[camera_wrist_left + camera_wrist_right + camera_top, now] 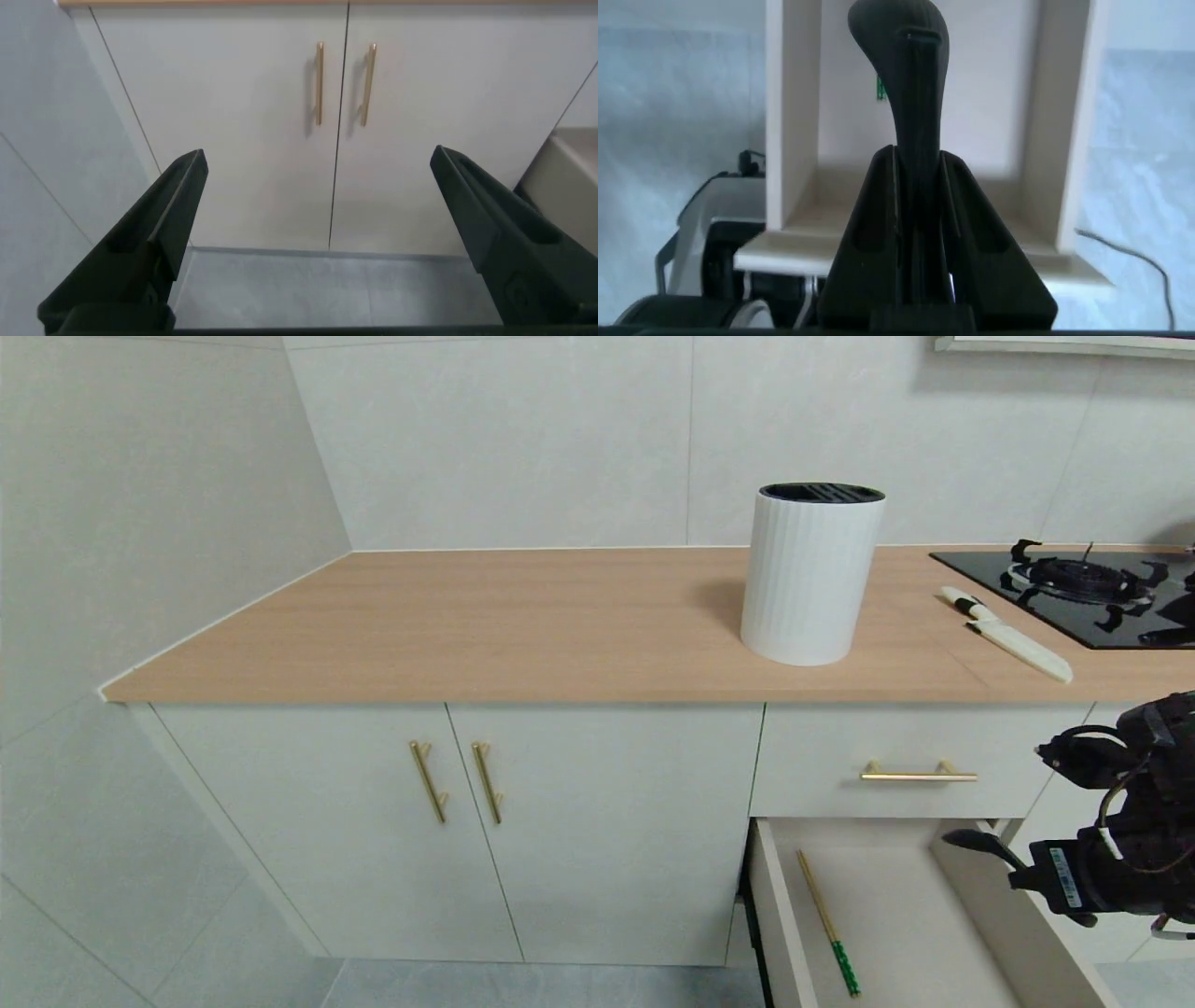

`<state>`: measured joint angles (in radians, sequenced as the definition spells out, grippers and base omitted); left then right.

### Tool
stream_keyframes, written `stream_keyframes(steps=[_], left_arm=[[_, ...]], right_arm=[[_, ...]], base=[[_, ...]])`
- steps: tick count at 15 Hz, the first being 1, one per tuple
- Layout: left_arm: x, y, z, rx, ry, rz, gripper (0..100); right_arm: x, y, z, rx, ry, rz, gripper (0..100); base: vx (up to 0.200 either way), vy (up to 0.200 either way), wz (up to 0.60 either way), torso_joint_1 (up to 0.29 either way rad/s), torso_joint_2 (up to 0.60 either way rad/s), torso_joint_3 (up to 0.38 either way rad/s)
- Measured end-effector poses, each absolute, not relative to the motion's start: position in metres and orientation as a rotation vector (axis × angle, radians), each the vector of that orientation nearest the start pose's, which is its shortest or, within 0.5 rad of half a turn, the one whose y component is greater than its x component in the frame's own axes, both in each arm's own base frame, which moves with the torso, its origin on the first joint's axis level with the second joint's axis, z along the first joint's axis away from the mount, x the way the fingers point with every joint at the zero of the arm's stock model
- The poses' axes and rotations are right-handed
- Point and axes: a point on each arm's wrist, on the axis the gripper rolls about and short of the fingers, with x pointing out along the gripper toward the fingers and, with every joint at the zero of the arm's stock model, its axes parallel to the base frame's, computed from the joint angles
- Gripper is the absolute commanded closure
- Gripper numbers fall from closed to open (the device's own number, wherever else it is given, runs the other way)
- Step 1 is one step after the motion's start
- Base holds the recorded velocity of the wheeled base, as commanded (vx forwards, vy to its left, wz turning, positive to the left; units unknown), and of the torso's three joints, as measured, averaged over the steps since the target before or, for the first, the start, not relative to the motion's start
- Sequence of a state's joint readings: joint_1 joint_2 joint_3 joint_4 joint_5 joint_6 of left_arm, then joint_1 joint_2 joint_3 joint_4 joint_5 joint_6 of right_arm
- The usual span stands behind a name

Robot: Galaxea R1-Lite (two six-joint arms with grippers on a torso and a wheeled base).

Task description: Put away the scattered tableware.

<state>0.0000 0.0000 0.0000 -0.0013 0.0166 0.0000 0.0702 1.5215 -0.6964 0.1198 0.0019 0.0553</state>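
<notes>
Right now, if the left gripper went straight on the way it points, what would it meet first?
Probably the white cabinet doors, near the seam by the two gold handles. The left gripper is open and nothing shows between it and them; how far off they are is unclear.

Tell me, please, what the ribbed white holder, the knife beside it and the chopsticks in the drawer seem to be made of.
Holder: probably matte white plastic, evenly ribbed, with a black slotted insert on top.
Knife: smooth white blade and handle, possibly ceramic, or plastic-sheathed.
Chopsticks: pale wood or bamboo by the colour, near ends coated green.
</notes>
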Motion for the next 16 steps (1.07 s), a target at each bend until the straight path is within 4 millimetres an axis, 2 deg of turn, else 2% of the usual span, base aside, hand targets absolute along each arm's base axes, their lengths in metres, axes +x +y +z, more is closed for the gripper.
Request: stream_keyframes(steps=[6,11,16], left_arm=[[-0.023,0.0,0.076,0.0,-0.002,0.016,0],[-0.023,0.0,0.076,0.0,0.0,0.017,0],[-0.023,0.0,0.075,0.0,0.0,0.017,0]], right_arm=[[0.242,0.016,0.113,0.0,0.957,0.001,100],[0.263,0.016,0.091,0.001,0.955,-0.004,100],[0.277,0.013,0.072,-0.005,0.962,-0.033,100]], base=[[0.0,0.0,0.0,-0.133,0.46,0.331],[0.0,0.0,0.0,-0.056,0.44,0.369],[0.0,0.0,0.0,-0.006,0.1,0.085]])
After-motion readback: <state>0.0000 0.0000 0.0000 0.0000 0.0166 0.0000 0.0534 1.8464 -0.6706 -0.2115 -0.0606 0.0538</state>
